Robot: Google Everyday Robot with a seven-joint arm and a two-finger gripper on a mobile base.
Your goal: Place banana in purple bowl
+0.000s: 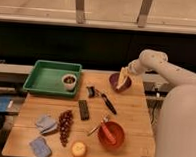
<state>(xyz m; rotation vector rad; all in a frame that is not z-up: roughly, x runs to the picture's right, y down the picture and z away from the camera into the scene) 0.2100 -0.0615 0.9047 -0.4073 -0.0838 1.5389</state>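
Right of centre in the frame, the gripper (pixel 127 71) hangs at the end of the white arm (pixel 164 69) that comes in from the right edge. It is pinching the banana (pixel 123 78), which hangs tilted, its lower end dipping into or just over the bowl (pixel 114 83). That bowl, the dark purple one, sits near the far right corner of the wooden table (pixel 135 108). Whether the banana's tip touches the bowl's floor cannot be told from here.

I judge the task to be at the release step: the fruit is over the target but not yet let go.

The risks come from how the banana sits. It looks longer than the bowl is wide, so if dropped steeply it could pivot on the rim and tip out onto the table, or toward the table's right edge, which lies near. The bowl is small and probably light; a push from the banana's end or the gripper could slide or tilt it. Letting go too high would add bounce.

Other things lie well apart and should not interfere: the green tray (pixel 44 79) with a white cup (pixel 69 81) in the upper left, a black tool (pixel 103 98) at centre, grapes (pixel 65 126) lower left, and a red bowl (pixel 111 135) lower centre.
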